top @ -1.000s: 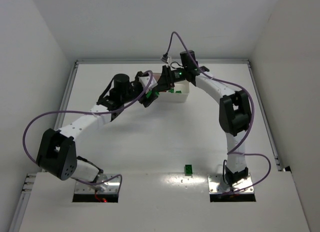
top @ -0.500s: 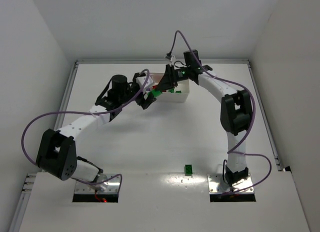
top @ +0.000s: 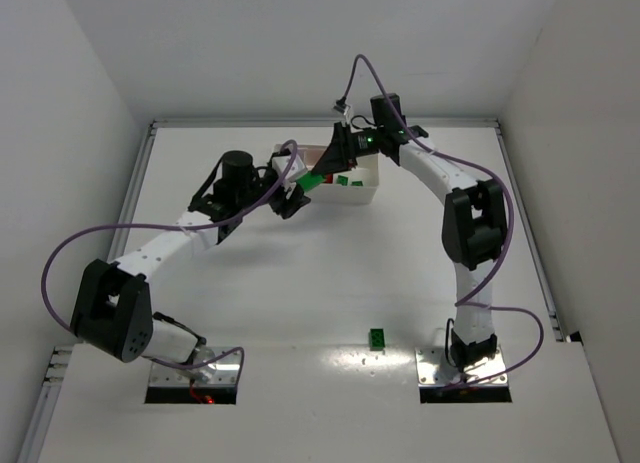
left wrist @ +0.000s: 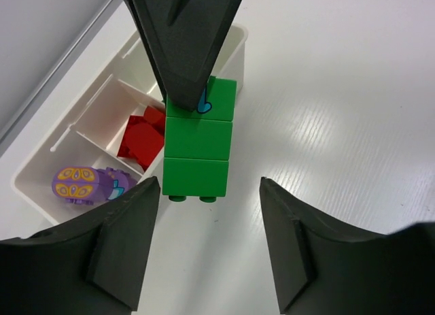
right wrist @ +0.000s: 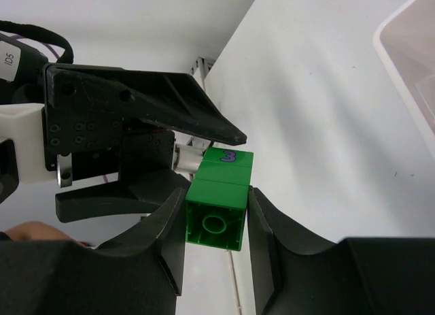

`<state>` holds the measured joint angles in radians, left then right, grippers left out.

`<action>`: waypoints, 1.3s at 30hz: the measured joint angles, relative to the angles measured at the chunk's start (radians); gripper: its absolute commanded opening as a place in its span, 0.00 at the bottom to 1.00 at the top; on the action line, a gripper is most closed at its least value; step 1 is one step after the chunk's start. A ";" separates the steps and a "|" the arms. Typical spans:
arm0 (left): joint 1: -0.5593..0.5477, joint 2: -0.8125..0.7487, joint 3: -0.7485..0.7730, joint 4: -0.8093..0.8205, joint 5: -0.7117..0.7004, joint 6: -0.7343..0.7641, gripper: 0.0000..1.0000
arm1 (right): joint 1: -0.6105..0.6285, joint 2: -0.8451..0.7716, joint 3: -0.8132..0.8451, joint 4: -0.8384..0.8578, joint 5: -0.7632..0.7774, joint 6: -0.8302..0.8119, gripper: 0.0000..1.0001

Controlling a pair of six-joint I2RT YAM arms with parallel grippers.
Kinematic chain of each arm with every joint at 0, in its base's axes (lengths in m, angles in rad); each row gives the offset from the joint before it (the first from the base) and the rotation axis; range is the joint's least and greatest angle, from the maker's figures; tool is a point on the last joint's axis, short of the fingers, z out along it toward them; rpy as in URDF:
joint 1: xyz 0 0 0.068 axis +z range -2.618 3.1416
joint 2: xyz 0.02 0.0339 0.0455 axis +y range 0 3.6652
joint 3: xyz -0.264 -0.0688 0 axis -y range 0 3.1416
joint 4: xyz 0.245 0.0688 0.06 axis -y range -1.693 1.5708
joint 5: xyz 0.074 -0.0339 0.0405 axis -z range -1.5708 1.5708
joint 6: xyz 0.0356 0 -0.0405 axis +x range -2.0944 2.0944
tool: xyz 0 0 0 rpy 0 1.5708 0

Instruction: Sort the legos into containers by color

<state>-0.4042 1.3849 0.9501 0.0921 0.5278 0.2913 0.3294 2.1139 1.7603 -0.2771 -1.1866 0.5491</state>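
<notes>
Green plastic, glossy: three square bricks show in the left wrist view, clicked end to end into one short stack (left wrist: 197,145), with studs at its free end and a round hollow at the other. One face bears a purple "3". From the left wrist a blue mark peeks out beside a finger, too hidden to read.

The right gripper (right wrist: 217,196) is clamped on the hollow end of the stack. It holds it in the air over the table (left wrist: 340,111), just beside the white tray (left wrist: 41,169). The left gripper (left wrist: 209,186) faces it with jaws spread on either side of the free end, gripping nothing.

The tray has three compartments. The middle one holds red bricks (left wrist: 143,139), piled so that I cannot count them surely. The end one holds one purple brick (left wrist: 81,184) printed with yellow-orange ovals. The third is mostly hidden behind the right gripper's finger.

One more green brick (top: 377,337) sits alone on the table near the arm bases, well apart from the tray
</notes>
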 measured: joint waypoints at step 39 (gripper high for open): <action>-0.001 0.000 -0.011 0.033 -0.066 0.023 0.77 | 0.002 0.000 -0.001 0.000 -0.001 0.000 0.00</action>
<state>-0.4049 1.3849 0.9390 0.1253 0.4622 0.3141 0.3313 2.1139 1.7596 -0.2771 -1.1877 0.5491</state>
